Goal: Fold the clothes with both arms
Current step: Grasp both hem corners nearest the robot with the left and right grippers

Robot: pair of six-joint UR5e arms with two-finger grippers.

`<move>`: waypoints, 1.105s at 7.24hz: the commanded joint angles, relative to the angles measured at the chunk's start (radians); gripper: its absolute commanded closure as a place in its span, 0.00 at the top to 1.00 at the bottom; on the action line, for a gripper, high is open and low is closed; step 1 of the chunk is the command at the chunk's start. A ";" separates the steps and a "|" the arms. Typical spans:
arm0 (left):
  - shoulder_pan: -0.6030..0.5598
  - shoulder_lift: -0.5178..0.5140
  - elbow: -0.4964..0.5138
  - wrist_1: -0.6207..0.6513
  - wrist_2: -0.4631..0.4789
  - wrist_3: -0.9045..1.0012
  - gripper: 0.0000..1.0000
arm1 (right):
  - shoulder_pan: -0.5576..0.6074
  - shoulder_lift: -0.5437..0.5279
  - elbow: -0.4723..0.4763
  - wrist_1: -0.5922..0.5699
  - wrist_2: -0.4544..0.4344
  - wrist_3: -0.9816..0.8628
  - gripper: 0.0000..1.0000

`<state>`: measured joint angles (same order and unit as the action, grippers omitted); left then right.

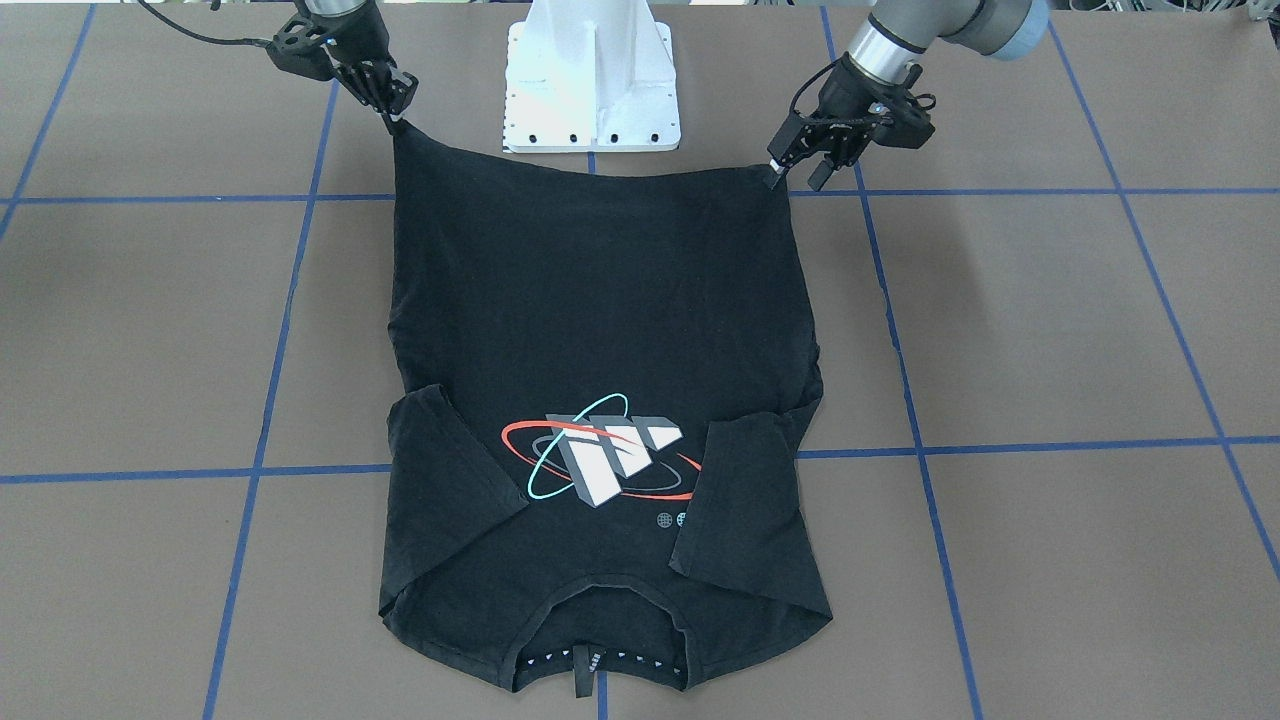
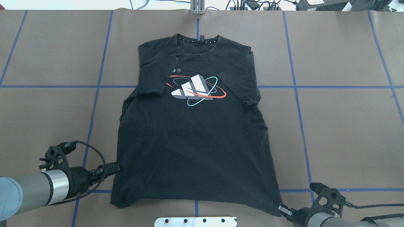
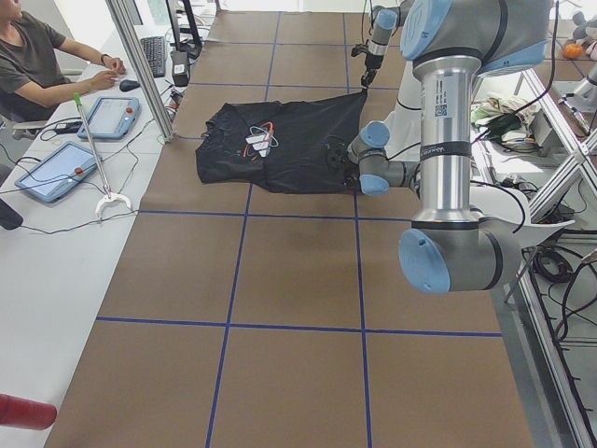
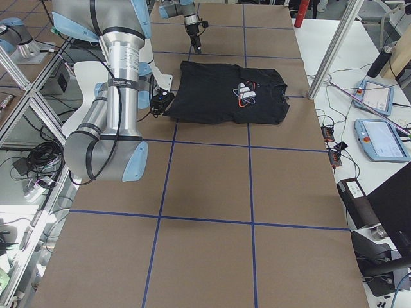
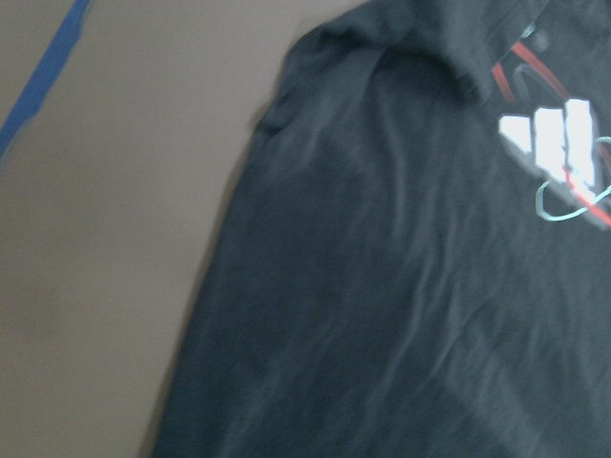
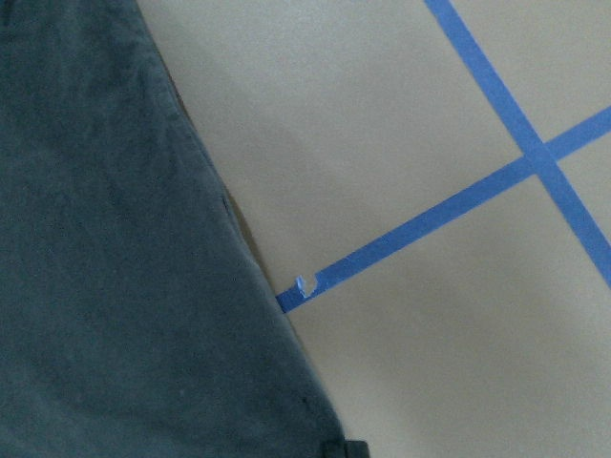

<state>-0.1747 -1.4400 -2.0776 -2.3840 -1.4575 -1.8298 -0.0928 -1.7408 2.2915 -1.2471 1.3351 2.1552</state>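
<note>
Black short-sleeved T-shirt (image 1: 600,300), print up, lies flat on the brown blue-taped worktop (image 1: 1050,330), collar farthest from the robot. The black right gripper (image 1: 392,118) has its jaws pinched on one hem corner; the black left gripper (image 1: 795,177) has its jaws wide open at the other corner.

Bright, even light falls from above; the tabletop (image 1: 1050,320) carries only faint, soft shadows beside the T-shirt (image 1: 600,300). The left wrist view is smeared, the T-shirt's print (image 5: 549,138) fuzzy; the four fixed views are crisp.
</note>
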 commanded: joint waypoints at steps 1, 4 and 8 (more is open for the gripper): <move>0.078 0.007 0.020 0.000 0.080 -0.008 0.86 | -0.001 -0.002 0.000 0.000 -0.001 0.000 0.00; 0.153 0.003 0.042 0.000 0.115 -0.035 0.82 | 0.001 -0.002 0.002 0.000 -0.001 0.000 0.00; 0.158 0.003 0.051 0.000 0.117 -0.037 0.59 | -0.001 -0.002 0.002 0.000 -0.001 0.000 0.00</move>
<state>-0.0198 -1.4376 -2.0290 -2.3838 -1.3414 -1.8666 -0.0935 -1.7426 2.2933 -1.2471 1.3345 2.1552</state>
